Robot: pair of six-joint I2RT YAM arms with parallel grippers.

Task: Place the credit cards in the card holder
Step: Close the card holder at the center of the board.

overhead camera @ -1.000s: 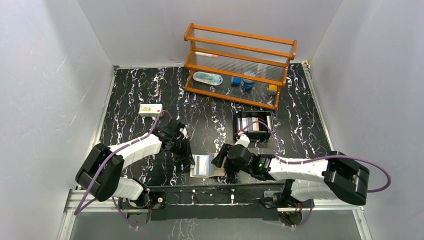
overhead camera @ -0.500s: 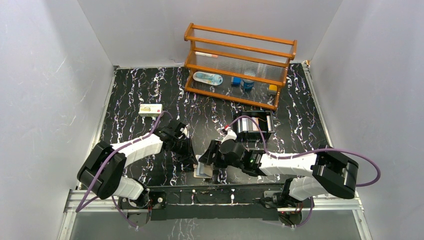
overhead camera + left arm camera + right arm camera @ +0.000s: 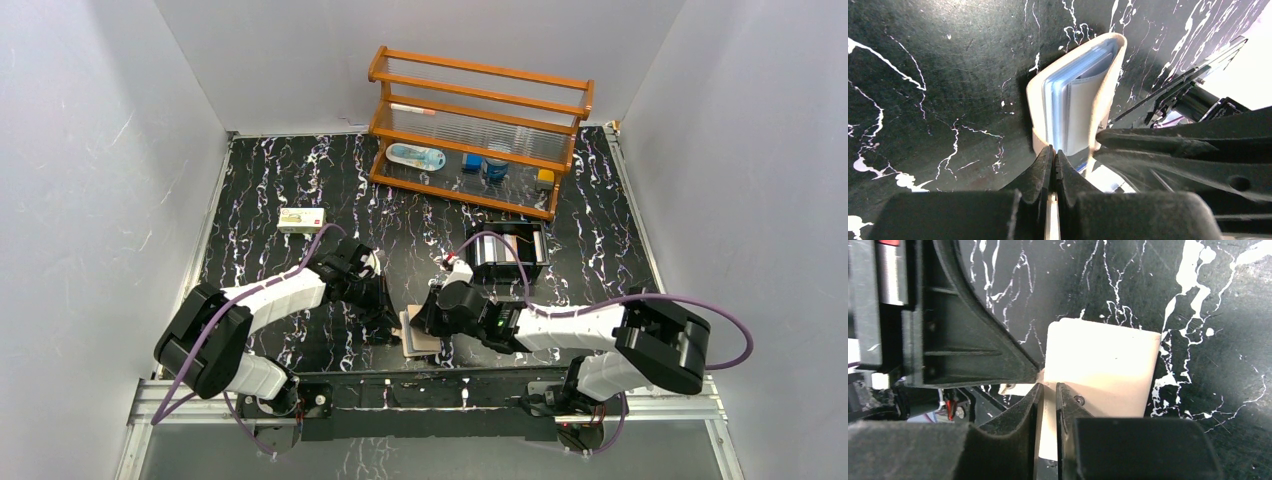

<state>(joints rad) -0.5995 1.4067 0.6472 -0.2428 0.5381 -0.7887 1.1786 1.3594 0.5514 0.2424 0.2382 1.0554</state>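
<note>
The tan card holder lies near the table's front edge, folded almost shut. In the left wrist view it stands on edge, with the thin edges of light blue clear plastic sleeves and pale leaves between its flaps. My left gripper is shut, its tips on the holder's near edge; a thin pale strip of it shows between them. My right gripper is shut on the edge of the holder's tan outer flap, beside a small snap stud. The two grippers meet over the holder, the left gripper on its left and the right gripper on its right.
A wooden rack with small items stands at the back. A black box sits just behind the right arm. A small white and green box lies at the left. Grey walls close in both sides.
My right gripper swung left, folding the open holder's right flap over, and closed on that flap. The left gripper stayed shut at the holder's left edge.
</note>
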